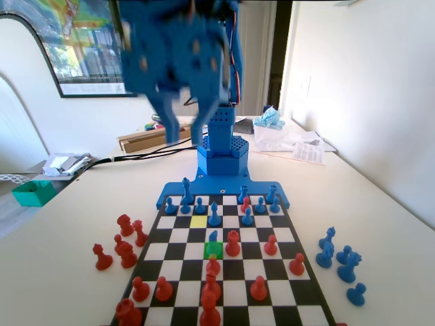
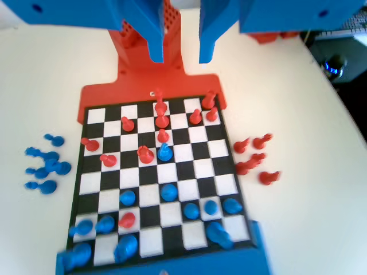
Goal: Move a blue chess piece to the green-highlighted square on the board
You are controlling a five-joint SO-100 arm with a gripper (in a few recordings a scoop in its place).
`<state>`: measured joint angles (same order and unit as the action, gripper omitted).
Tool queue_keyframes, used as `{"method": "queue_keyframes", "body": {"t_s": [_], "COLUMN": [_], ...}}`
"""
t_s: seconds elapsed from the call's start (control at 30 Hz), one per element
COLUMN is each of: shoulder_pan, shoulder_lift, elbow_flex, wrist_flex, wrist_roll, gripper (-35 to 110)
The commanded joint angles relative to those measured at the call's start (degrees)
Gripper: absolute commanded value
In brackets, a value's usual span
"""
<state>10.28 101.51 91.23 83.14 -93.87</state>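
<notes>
On the pale worktop (image 1: 380,204) lies the board (image 1: 289,234); the blue chess piece (image 1: 213,236) stands already on the green-highlighted square (image 1: 213,249); the claw (image 1: 185,129) hangs high above, nearer the arm's base, jaws parted and holding nothing.

Fixed view: camera sits low at the end of the board (image 1: 224,272) opposite the arm and faces along it toward the arm's base, so the near rows loom large. The gripper (image 1: 185,129) hangs high at the far end, jaws pointing down, blurred.

Wrist view: camera rides just behind the jaws and looks steeply down from well above; the gripper (image 2: 180,54) drops from the top edge, and the board (image 2: 163,172) lies far below the jaws.

Both views share the whole chequered surface, seen from opposite ends.
</notes>
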Motion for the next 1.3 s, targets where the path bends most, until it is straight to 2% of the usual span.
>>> {"method": "queue_keyframes", "body": {"t_s": [0.0,0.23,0.43,0.83,1.27], "shoulder_pan": [1.49,1.23,-0.35,-6.77,-9.14], "shoulder_lift": [11.07,21.01,30.85,54.49,65.83], "elbow_flex": [-3.43,-1.93,4.92,29.71,33.40], "wrist_flex": [6.42,17.67,21.36,12.39,8.79], "wrist_roll": [-5.71,-12.92,-14.85,-9.32,-7.73], "gripper": [7,1,1,1,1]}}
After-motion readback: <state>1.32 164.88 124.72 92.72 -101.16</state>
